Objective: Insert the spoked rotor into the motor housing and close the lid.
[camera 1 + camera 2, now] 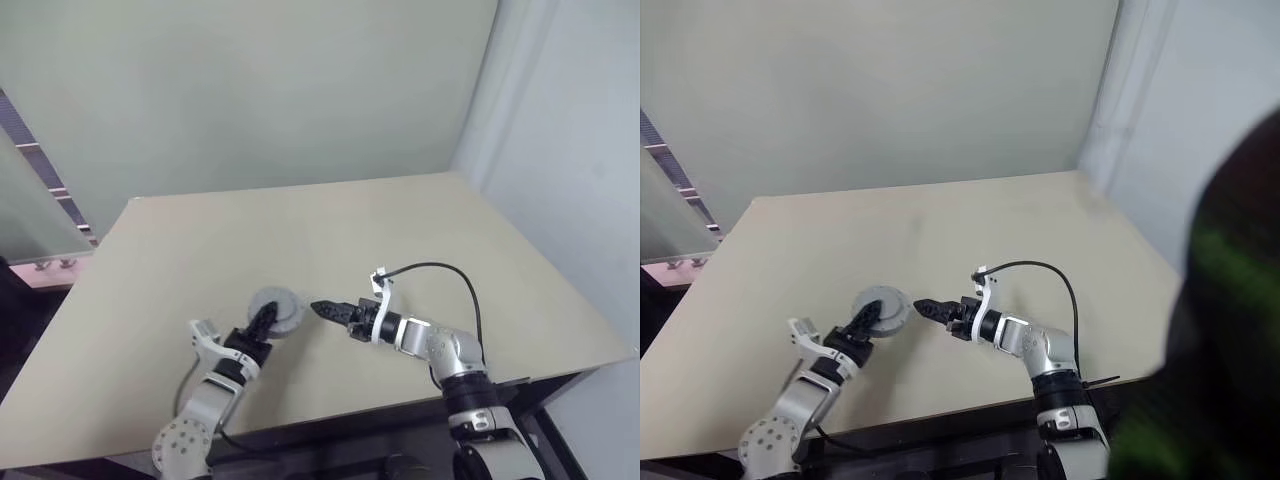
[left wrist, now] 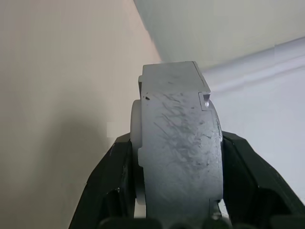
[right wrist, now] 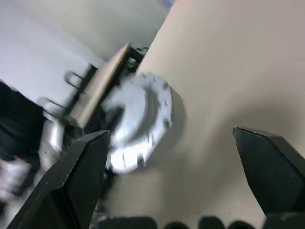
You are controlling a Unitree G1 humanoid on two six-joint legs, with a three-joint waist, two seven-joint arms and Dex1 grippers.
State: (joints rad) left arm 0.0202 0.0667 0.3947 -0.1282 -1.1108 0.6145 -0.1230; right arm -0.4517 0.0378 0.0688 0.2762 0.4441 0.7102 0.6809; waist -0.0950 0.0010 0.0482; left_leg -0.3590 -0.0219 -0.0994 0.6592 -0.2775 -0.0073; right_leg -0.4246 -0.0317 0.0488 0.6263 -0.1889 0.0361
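My left gripper [image 1: 268, 318] is shut on a thick round grey puck [image 1: 277, 308], near the table's front edge. In the left wrist view the puck [image 2: 181, 119] stands edge-on, clamped between the two black fingers [image 2: 112, 176]. No copper windings show, so I cannot tell whether it is the motor housing, the lid, or both together. The spoked rotor is out of view. My right gripper [image 1: 322, 309] points at the puck's right side, close to it and apart from it. In its wrist view it [image 3: 170, 133] stands wide open with nothing between the fingers, and the puck [image 3: 136, 121] lies just beyond them.
The beige table [image 1: 300, 220] stretches back to a pale wall. A black cable [image 1: 450, 268] loops above the right wrist. A dark blurred shape [image 1: 1230, 330] covers the right side of the right eye view.
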